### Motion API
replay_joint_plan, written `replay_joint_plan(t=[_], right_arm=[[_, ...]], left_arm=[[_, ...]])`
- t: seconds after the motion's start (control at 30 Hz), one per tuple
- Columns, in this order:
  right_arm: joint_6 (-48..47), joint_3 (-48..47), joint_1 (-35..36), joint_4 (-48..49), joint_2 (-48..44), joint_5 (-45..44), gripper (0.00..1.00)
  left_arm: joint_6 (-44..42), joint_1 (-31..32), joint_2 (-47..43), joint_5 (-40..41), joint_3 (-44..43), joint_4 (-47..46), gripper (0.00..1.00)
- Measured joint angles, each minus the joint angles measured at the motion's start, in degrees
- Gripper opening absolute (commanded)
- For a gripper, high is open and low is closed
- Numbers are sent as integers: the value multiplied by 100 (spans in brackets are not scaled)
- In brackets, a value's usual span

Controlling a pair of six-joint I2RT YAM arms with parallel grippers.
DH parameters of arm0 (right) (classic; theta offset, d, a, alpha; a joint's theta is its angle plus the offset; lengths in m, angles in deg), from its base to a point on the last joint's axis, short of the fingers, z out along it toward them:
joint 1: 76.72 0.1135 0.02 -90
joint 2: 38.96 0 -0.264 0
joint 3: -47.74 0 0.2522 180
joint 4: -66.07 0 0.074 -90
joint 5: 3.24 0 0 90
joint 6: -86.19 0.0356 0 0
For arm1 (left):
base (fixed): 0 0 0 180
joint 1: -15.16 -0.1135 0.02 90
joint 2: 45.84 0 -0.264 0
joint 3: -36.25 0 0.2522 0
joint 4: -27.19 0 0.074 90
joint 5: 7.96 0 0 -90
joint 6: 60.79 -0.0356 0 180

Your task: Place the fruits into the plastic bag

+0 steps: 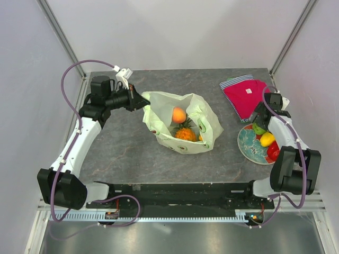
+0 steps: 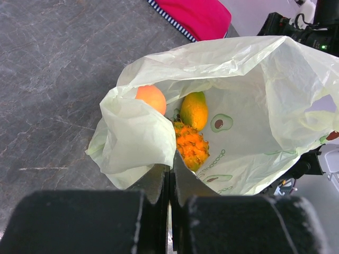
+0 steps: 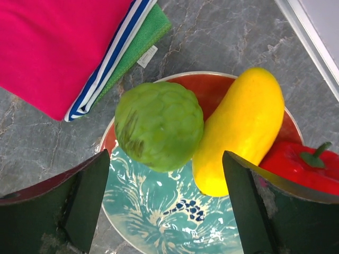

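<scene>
- Left gripper (image 2: pixel 169 172): fingers pressed together, pinching the bag (image 2: pixel 254 79) rim. It's thin, crinkly pale-green film, and the mouth gapes.
- In the bag: round peach (image 2: pixel 152 97), knobbly pineapple (image 2: pixel 192 147), smooth mango (image 2: pixel 194 109).
- Right gripper (image 3: pixel 165 159): fingers spread wide over the plate (image 3: pixel 159 222), gripping nothing.
- On the plate: scaly green fruit (image 3: pixel 159 124) under the gap between my fingers, touching a smooth yellow piece (image 3: pixel 243 132). A glossy red piece (image 3: pixel 307 169) lies just beside that, by the right finger.
- Folded shirt (image 3: pixel 53 47) lies at the plate's far rim.
- Grey marbled table (image 1: pixel 122 153) shows between bag and plate, which are well apart.
</scene>
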Motion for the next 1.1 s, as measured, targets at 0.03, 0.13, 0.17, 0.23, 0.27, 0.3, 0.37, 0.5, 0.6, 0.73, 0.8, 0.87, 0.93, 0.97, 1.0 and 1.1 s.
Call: replay_joint_plan(t=[0.03,0.13,0.17,0.23,0.27,0.3,0.37,0.5,0.6,0.73,0.8,0.87,0.93,0.97,1.0,1.1], right_arm=[[-22,15,-17,52,46,35,93],[-109,66,-48,175,190,136,90],[-129,72,-50,199,229,162,89],[-162,90,-55,282,295,197,88],[-175,96,-57,308,313,208,88],[-195,109,-63,341,337,223,86],[-229,129,-90,409,374,275,81],[-295,140,-146,540,461,372,65],[-350,140,-168,564,461,435,50],[-352,140,-212,575,422,651,42],[-330,142,-216,573,350,879,41],[-269,151,-219,540,210,1154,39],[-197,151,-223,511,-57,1469,34],[-136,151,-227,511,-234,1620,33],[-74,151,-238,518,-431,1794,32],[146,146,-240,577,-1034,2306,27]], left_arm=[[0,0,0,-17,0,0,2],[0,0,0,-63,0,0,2],[0,0,0,-66,0,0,1],[0,0,0,-68,0,0,2],[0,0,0,-68,2,0,2],[0,0,0,-68,2,0,2],[0,-2,0,-68,2,0,2],[0,-2,0,-68,2,0,2],[0,0,0,-68,4,0,2],[0,-2,0,-68,4,0,2],[0,-2,0,-68,4,0,1],[0,0,0,-70,9,0,2],[0,0,0,-70,9,0,1],[0,-2,0,-70,9,0,2],[0,-2,0,-70,9,0,2],[0,0,0,-72,9,0,2]])
